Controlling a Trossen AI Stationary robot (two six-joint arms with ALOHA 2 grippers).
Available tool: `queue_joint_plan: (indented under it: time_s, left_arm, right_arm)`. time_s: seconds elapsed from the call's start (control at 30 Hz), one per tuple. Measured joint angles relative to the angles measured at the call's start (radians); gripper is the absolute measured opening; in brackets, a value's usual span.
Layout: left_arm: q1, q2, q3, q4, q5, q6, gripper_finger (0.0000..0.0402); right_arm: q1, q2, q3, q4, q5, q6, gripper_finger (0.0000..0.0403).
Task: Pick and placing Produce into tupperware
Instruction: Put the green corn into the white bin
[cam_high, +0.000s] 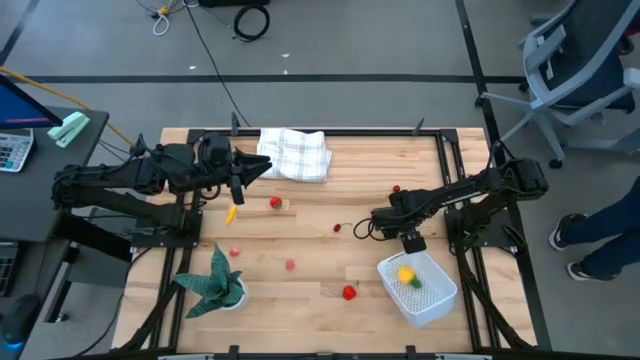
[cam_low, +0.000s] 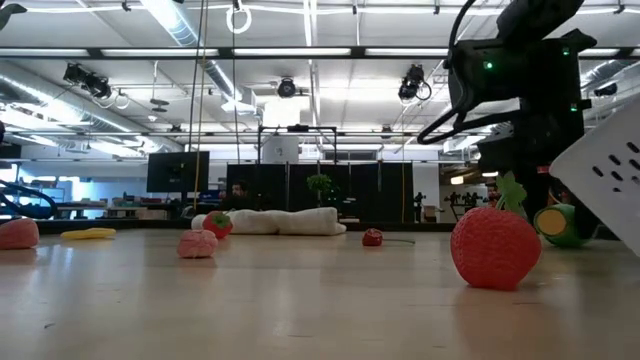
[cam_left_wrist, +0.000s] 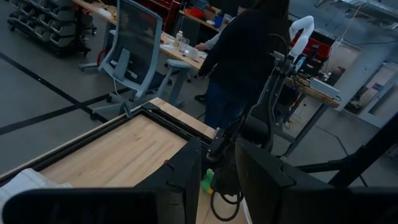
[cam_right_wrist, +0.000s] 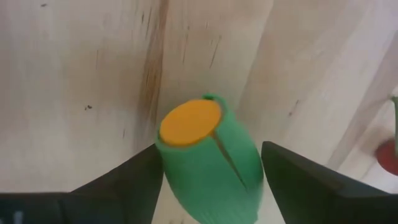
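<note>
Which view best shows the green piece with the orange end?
Right wrist view: the green piece fills it, between the right claw's fingers. Low view shows it small, beside the tupperware; left wrist, a green speck; the high view hides it under the arm.

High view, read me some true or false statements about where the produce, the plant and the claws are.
1. The potted plant stands on the right arm's side. False: it is on the left arm's side.
2. A red strawberry lies beside the tupperware. True.
3. The left claw grips the yellow piece. False: that piece lies on the table; the claw is open and empty.
4. The right claw is by the tupperware. True.
</note>
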Motion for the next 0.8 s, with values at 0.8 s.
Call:
queue_joint_plan:
  time_s: [0.8]
  left_arm:
    - [0.000, 0.000, 0.000, 0.000, 0.000, 0.001, 0.0107]
  right_arm:
    - [0.011, -0.147, 0.011, -0.083, -0.057, 0.097, 0.0232]
